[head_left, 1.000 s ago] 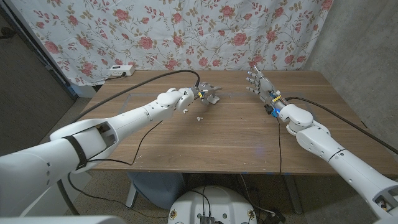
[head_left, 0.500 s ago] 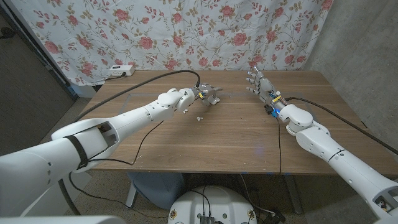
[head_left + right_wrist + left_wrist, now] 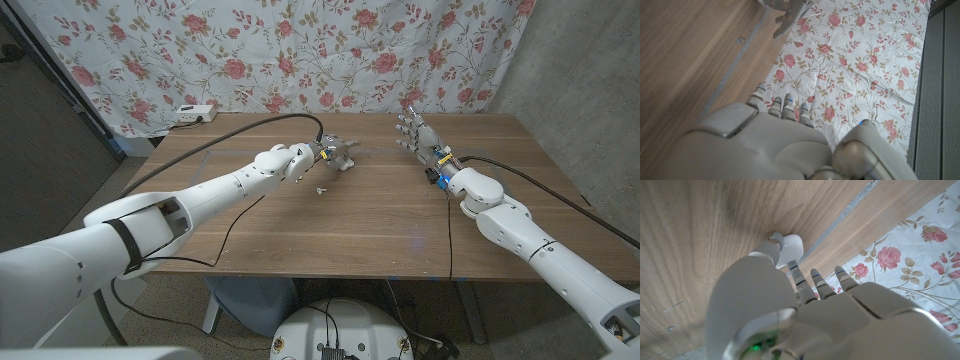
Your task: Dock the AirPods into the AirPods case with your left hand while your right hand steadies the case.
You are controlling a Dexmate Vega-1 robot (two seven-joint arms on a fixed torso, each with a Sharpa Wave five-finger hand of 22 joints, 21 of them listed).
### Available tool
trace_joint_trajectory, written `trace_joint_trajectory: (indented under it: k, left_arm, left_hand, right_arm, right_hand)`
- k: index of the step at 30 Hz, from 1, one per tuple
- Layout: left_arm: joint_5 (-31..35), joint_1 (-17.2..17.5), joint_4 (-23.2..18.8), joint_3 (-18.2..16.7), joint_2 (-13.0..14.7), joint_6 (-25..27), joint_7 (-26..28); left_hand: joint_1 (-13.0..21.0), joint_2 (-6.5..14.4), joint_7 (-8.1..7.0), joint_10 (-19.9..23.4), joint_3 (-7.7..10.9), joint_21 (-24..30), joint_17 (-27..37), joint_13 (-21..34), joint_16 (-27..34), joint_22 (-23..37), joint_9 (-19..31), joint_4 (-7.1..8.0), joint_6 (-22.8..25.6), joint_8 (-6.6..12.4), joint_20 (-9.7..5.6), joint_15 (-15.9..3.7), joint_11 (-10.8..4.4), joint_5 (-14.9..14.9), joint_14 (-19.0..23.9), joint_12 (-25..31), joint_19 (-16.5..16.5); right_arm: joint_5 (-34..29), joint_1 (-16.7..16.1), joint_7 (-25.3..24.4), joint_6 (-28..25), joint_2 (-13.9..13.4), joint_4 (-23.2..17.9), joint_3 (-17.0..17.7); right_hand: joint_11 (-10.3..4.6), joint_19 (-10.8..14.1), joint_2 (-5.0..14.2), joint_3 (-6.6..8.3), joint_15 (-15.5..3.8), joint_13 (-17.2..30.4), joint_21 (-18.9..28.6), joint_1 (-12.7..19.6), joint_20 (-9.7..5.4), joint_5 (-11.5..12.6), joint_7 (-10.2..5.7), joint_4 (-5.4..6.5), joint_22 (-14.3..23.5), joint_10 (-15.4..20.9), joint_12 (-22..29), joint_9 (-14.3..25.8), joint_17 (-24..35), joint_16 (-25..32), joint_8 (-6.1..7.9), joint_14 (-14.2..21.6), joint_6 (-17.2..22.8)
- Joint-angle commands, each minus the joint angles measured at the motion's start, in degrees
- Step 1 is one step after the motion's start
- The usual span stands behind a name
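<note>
Left hand: I see my left hand [image 3: 333, 155] reached out toward the far edge of the table [image 3: 380, 215], a little left of the far edge's middle; in the left wrist view [image 3: 790, 305] its thumb and one finger are pressed on a white rounded object, the AirPods case [image 3: 791, 249], which sits on the wood; the other fingers [image 3: 819, 282] are stretched out side by side past it; in the head view the case itself is too hidden by the hand for me to point at.

Right hand: my right hand [image 3: 418, 135] stands upright over the far right part of the table, well apart from the left hand; its fingers are straight, slightly apart, holding nothing; in the right wrist view [image 3: 775, 125] the fingers [image 3: 786, 105] point at the floral cloth.

AirPod: one small white earbud [image 3: 320, 188] lies on the table just on the near side of my left hand, apart from it; I cannot tell where a second one is.

Backdrop: a floral curtain [image 3: 300, 50] hangs behind the far edge; a white power strip [image 3: 192, 115] sits on the table at the far left corner.
</note>
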Motion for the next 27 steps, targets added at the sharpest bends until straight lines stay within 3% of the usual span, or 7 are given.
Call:
trace_joint_trajectory:
  k: [1,5,10,15,23,27]
  left_arm:
    - [0.29,0.87,-1.85,0.19,1.00,-0.05,-1.75]
    - [0.44,0.96,-2.01,0.09,1.06,-0.09,-2.13]
    - [0.49,1.55,-2.35,-0.30,1.08,0.38,-1.59]
    - [0.14,1.80,-2.41,-0.62,1.07,0.29,-1.58]
    - [0.68,2.46,-3.40,-1.13,1.55,0.77,0.01]
    - [0.07,2.78,-4.22,-2.02,1.77,0.97,0.48]
  left_hand:
    - [0.32,0.16,-0.30,1.75,-0.64,0.34,0.52,2.09,0.64,0.20,0.25,0.12,0.51,-0.09,0.18,-0.42,-0.17,-0.30,1.24,1.24,0.56]
    - [-0.12,-0.20,-0.84,2.69,-1.50,0.33,0.92,2.88,1.03,0.21,0.25,0.29,0.97,-0.17,-0.13,-0.77,-0.14,-0.48,1.87,2.41,0.68]
    - [-0.02,0.48,-1.38,8.06,-3.84,0.56,3.34,7.02,3.92,0.24,0.27,0.24,3.92,-0.28,-0.26,-2.45,-0.18,-0.69,6.18,8.69,1.91]
    - [1.81,0.14,-1.50,10.59,-5.90,0.87,6.89,11.77,7.50,0.31,0.30,-0.48,6.21,-0.86,-0.63,-4.04,-0.18,-0.88,10.19,14.87,3.44]
    - [3.77,0.61,-1.39,10.37,-7.02,0.91,9.19,13.38,9.04,0.37,0.34,-0.53,7.34,-1.18,-0.76,-3.60,-0.82,-0.81,10.62,17.67,3.91]
    - [4.71,0.78,-1.42,10.93,-7.44,0.92,9.73,12.53,9.14,0.32,0.31,-0.39,4.54,-2.47,-0.78,-3.37,-0.73,-0.66,10.02,17.76,4.27]
  right_arm:
    - [0.20,-0.16,0.43,0.25,-0.12,-0.05,0.02]
    - [0.23,-0.17,0.59,0.27,-0.16,-0.06,-0.03]
    - [0.27,-0.27,0.62,0.25,-0.31,-0.30,0.05]
    - [0.34,-0.39,0.62,0.19,-0.40,-0.43,0.11]
    - [0.40,-0.48,0.57,0.16,-0.41,-0.45,0.14]
    - [0.46,-0.48,0.67,0.32,-0.40,-0.32,0.20]
  right_hand:
    - [-0.01,-0.43,0.41,-0.06,-0.09,0.10,0.28,0.00,0.25,-0.25,0.00,-0.06,0.21,-0.16,0.22,0.20,0.18,0.41,0.32,-0.34,0.25]
    - [-0.01,-0.44,0.42,-0.07,-0.12,0.10,0.28,0.00,0.25,-0.25,-0.01,-0.07,0.21,-0.16,0.22,0.20,0.18,0.41,0.30,-0.35,0.25]
    - [-0.01,-0.44,0.44,-0.08,-0.02,0.10,0.28,-0.01,0.25,-0.25,-0.01,-0.08,0.21,-0.17,0.22,0.20,0.17,0.41,0.30,-0.35,0.26]
    - [-0.01,-0.44,0.45,-0.08,-0.02,0.10,0.29,-0.01,0.25,-0.25,-0.01,-0.10,0.21,-0.17,0.22,0.20,0.17,0.41,0.28,-0.35,0.25]
    - [0.00,-0.44,0.46,-0.09,-0.09,0.10,0.29,-0.01,0.25,-0.25,0.01,-0.11,0.21,-0.16,0.23,0.20,0.17,0.43,0.27,-0.32,0.24]
    - [-0.01,-0.44,0.46,-0.11,-0.08,0.10,0.29,-0.02,0.25,-0.25,0.04,-0.12,0.21,-0.17,0.23,0.20,0.17,0.44,0.27,-0.30,0.27]
